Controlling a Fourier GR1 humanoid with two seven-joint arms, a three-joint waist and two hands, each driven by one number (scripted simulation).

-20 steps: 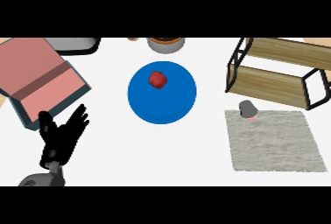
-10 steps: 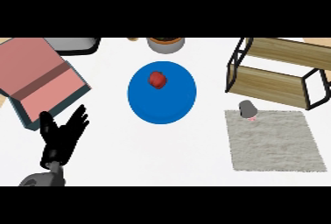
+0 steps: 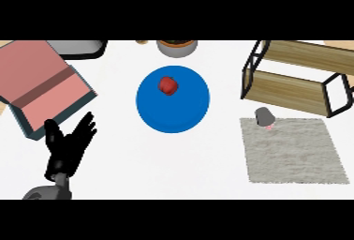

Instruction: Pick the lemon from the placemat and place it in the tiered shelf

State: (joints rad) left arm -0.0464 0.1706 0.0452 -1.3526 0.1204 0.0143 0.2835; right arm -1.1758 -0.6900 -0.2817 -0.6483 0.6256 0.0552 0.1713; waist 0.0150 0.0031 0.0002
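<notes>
One robot hand, the left robot hand (image 3: 68, 146), shows in the head view at about eight o'clock on the white worktop (image 3: 138, 164), released, fingers spread and pointing up. No lemon can be made out; the grey placemat (image 3: 294, 150) at four o'clock carries only a small grey object (image 3: 264, 116) at its upper edge. The wooden tiered shelf (image 3: 297, 75) stands at two o'clock. A red fruit (image 3: 168, 86) lies on the blue plate (image 3: 173, 115) near the centre. A pink book (image 3: 41, 86) lies at ten o'clock, a potted plant at twelve.

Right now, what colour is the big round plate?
Blue. The plate shows best in the head view, with a small red thing on it.
</notes>
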